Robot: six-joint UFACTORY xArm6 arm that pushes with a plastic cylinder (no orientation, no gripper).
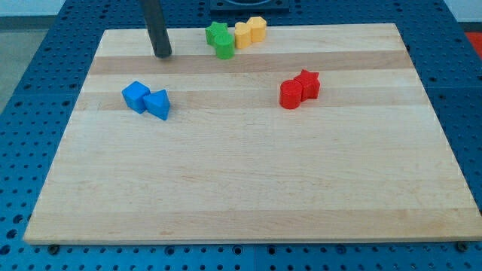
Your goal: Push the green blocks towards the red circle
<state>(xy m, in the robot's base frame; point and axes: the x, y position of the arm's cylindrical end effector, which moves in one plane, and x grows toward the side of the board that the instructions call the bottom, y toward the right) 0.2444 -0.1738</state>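
Two green blocks sit touching near the view's top centre: a green star [216,34] and a green round block [224,47] just below it. The red circle [290,95] lies right of centre, touching a red star [307,83] on its upper right. My tip [163,55] rests on the board at the upper left, well to the left of the green blocks and apart from them. The rod rises out of the top of the view.
Two yellow blocks [242,35] [257,28] touch the green pair on the right, at the board's top edge. Two blue blocks [136,96] [158,104] lie below my tip on the left. The wooden board [248,188] sits on a blue perforated table.
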